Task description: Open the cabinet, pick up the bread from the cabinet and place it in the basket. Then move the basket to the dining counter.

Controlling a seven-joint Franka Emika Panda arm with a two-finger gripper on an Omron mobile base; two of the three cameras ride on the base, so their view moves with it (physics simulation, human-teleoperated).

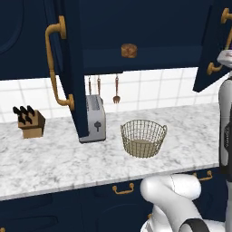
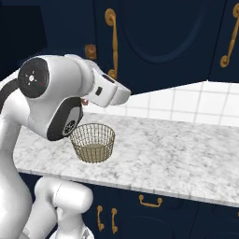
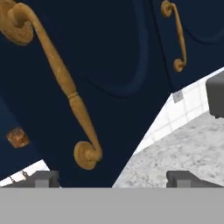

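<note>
Both doors of the navy cabinet (image 1: 149, 27) stand swung open. The small brown bread (image 1: 129, 50) sits on its shelf and also shows as bread (image 2: 90, 51) and bread (image 3: 17, 138). Below it on the marbled counter (image 1: 54, 158) stands the wire basket (image 1: 143, 138), with nothing in it, seen again as basket (image 2: 93, 142). My gripper (image 3: 113, 179) is open, its tips far apart just short of the lower end of the right door's brass handle (image 3: 65, 87). Nothing sits between the fingers. I cannot tell whether this counter is the dining counter.
A silver toaster (image 1: 96, 118) stands left of the basket, partly behind the open left door (image 1: 68, 68). A knife block (image 1: 29, 122) sits far left. Utensils (image 1: 116, 90) hang on the tiled wall. My arm (image 1: 225, 113) rises at the right edge.
</note>
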